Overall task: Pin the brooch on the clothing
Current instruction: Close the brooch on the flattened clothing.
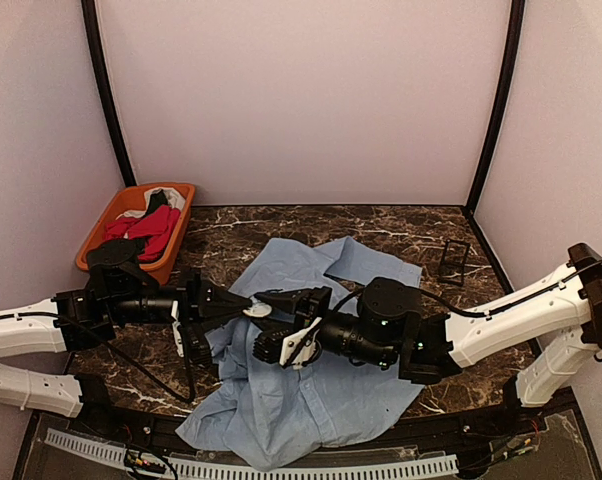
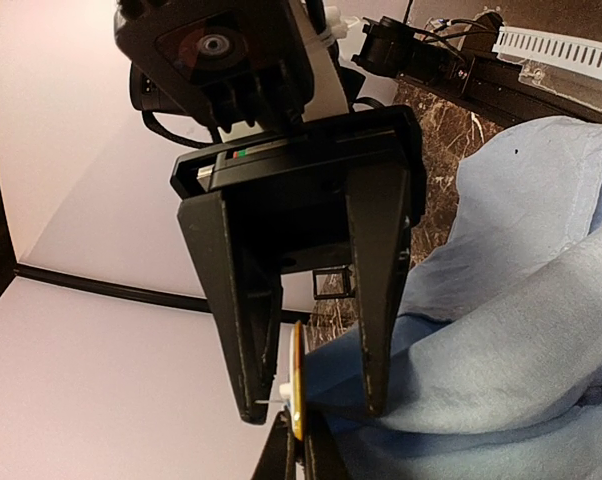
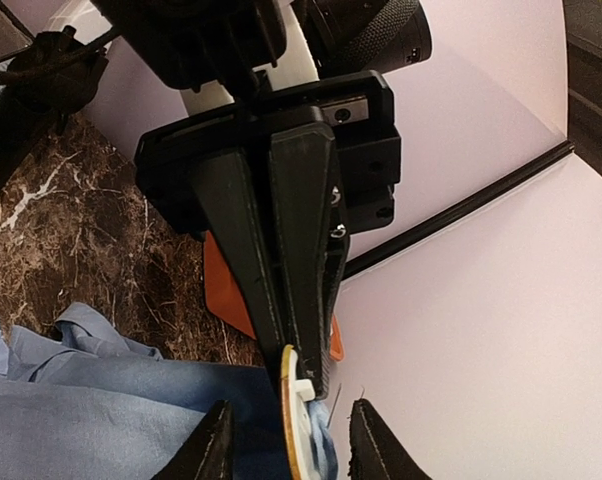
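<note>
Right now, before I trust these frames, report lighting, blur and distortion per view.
Top external: even light, sharp, light blue button-up shirt barely shadowed. Left wrist: black two-finger right gripper dark against bright walls. Right wrist: thin yellow-edged round brooch sharp, view tilted.

Matt, soft, creased light blue cloth on the shirt [image 1: 311, 400]. Polished dark stone look with pale veins on the counter [image 1: 401, 225]. Smooth, hard brooch [image 2: 297, 385] with a pale face, a yellowish rim and a slight sheen. Matt black plastic on both pairs of jaws. Smooth orange plastic for the bin [image 1: 101, 228], soft cloth garments [image 1: 146, 225] inside. Glossy white plastic on the arm shells [image 1: 511, 310].
</note>
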### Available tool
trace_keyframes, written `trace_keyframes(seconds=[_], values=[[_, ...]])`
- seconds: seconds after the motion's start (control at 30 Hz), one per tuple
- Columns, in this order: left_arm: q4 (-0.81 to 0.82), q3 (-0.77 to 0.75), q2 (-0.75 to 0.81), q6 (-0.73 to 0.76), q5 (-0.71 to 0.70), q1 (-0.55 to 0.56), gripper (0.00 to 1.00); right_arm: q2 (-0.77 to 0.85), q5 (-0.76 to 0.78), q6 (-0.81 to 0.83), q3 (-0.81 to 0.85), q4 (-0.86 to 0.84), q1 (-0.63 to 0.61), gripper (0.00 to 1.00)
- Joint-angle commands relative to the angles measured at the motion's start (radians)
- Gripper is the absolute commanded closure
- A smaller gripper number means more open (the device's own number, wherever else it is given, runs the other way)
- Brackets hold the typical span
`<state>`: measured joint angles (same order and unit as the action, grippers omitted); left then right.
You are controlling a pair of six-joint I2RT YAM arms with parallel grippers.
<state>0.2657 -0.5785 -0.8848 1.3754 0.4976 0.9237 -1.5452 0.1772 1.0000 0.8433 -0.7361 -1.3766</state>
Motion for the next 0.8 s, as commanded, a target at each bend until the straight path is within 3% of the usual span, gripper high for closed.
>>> trace_keyframes(seconds=[0.0,0.2,0.4,0.77], values=[[0.029,0.005,0.011,-0.006,0.026,0.004,0.99,-0.003,-0.017,-0.020,0.022,0.023,-0.007,0.62],[0.027,0.005,0.017,-0.006,0.024,0.004,0.99,0.001,-0.063,-0.029,0.037,0.072,-0.008,0.67],[0.025,0.006,0.024,-0.007,0.027,0.004,0.99,0.006,-0.064,-0.040,0.038,0.073,-0.007,0.86],[0.030,0.006,0.026,-0.022,0.028,0.004,0.99,0.014,-0.053,-0.028,-0.004,0.031,-0.007,0.95]])
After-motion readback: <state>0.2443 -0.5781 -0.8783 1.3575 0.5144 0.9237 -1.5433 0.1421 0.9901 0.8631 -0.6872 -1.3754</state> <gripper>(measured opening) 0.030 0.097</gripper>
